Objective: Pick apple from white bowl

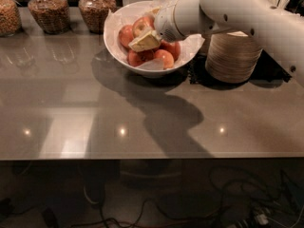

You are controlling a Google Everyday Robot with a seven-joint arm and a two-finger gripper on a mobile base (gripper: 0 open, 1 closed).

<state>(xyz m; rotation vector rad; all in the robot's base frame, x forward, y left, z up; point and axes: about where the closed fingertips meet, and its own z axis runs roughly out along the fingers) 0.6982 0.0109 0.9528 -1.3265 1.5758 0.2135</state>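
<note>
Grey glossy tabletop (71, 108), cables (228, 208) on the dark floor below. White bowl (112, 32) sits far centre, paper-lined, with apples in it. Pale yellow-red apple (141, 24) is at the far side of the pile, red apples (164, 58) nearer. My tool (145, 41) is down in the bowl, just on the near side of the pale apple. It is partly open and closing; I can't tell whether it grips anything. White arm (237, 8) enters from the right. Jars (46, 8) far left, stacked cream bowls (232, 56) right of the bowl.

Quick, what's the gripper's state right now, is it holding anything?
Gripper: inside the white bowl, right by the apple; partly open and closing; whether it is holding anything cannot be told.
</note>
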